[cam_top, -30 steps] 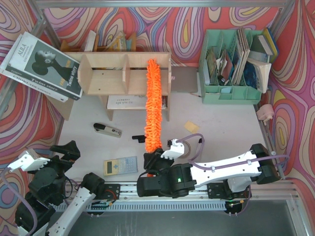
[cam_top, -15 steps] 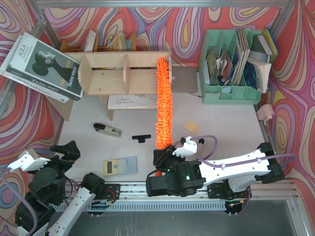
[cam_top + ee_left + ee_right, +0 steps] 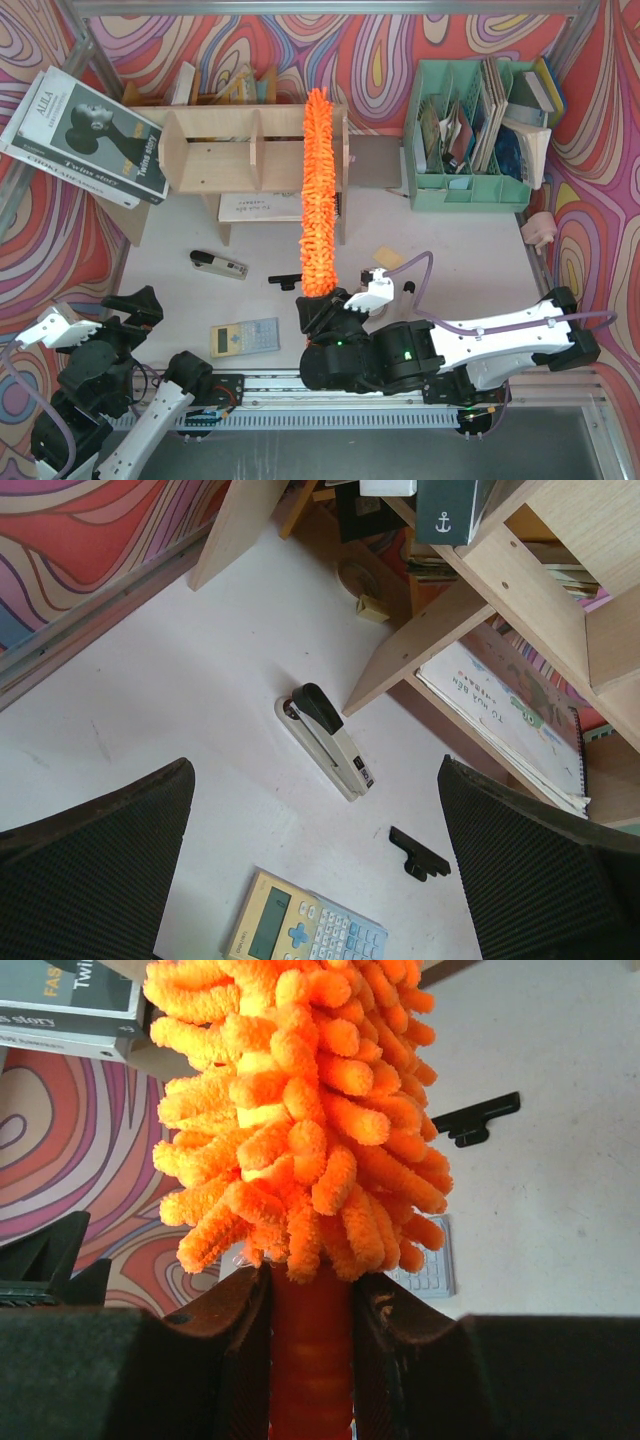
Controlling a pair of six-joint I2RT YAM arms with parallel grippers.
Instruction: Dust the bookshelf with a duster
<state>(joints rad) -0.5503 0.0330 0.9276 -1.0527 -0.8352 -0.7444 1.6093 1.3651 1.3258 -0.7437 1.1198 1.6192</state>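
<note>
The bright-orange fluffy duster (image 3: 318, 200) lies lengthwise from near the arms to the back. Its far end rests across the top of the plywood bookshelf (image 3: 230, 150), over the right-hand bay, and its tip reaches the rear edge. My right gripper (image 3: 322, 303) is shut on the orange handle just below the fluff. The right wrist view shows the handle (image 3: 310, 1350) pinched in my right gripper (image 3: 310, 1295) beneath the duster head (image 3: 300, 1110). My left gripper (image 3: 133, 308) hangs open at the near left, holding nothing. In its own view my left gripper (image 3: 315, 770) is spread wide, with the bookshelf (image 3: 520, 570) at upper right.
A stapler (image 3: 218, 264), a black clip (image 3: 287, 281) and a calculator (image 3: 245, 337) lie in front of the shelf. A notebook (image 3: 260, 207) sits under it. Stacked books (image 3: 85, 125) lean at its left. A mint-green file organizer (image 3: 470, 130) stands back right.
The right gripper has risen with the duster. The duster swung right, then straightened and slid farther back over the shelf top. The left arm has not moved.
</note>
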